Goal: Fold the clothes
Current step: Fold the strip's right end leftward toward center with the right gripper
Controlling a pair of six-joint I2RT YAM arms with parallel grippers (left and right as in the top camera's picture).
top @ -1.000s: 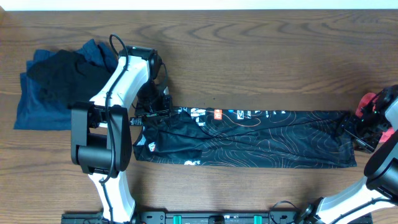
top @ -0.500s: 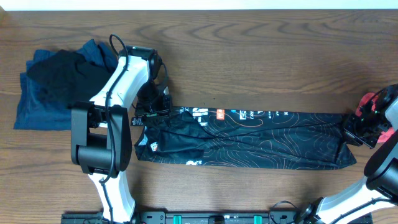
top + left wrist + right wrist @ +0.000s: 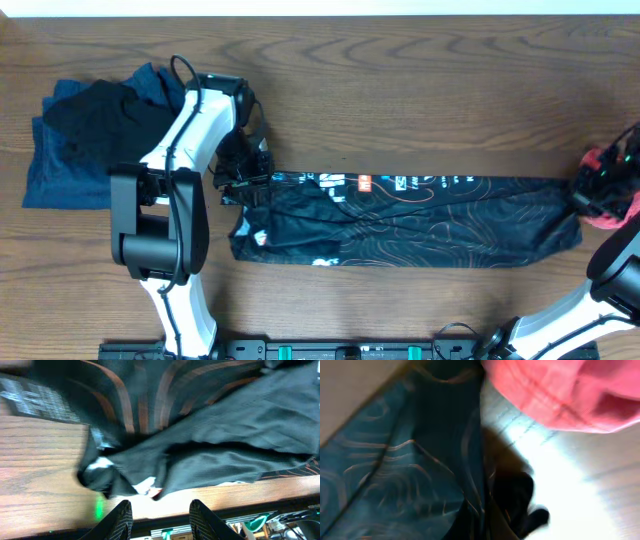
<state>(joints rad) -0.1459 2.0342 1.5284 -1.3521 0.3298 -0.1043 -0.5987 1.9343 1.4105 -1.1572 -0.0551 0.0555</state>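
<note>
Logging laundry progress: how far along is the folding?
Looks done: blue and black garments lie piled at far left. In hand: the black shirt is folded into a long strip; the right gripper is shut on its right end, the left gripper open at its left. Left: folding the strip crosswise, and a red garment by the right gripper.

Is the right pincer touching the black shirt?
Touching. Overhead, the right end of the shirt runs into the shut right pincer; its wrist view shows that cloth up close.
</note>
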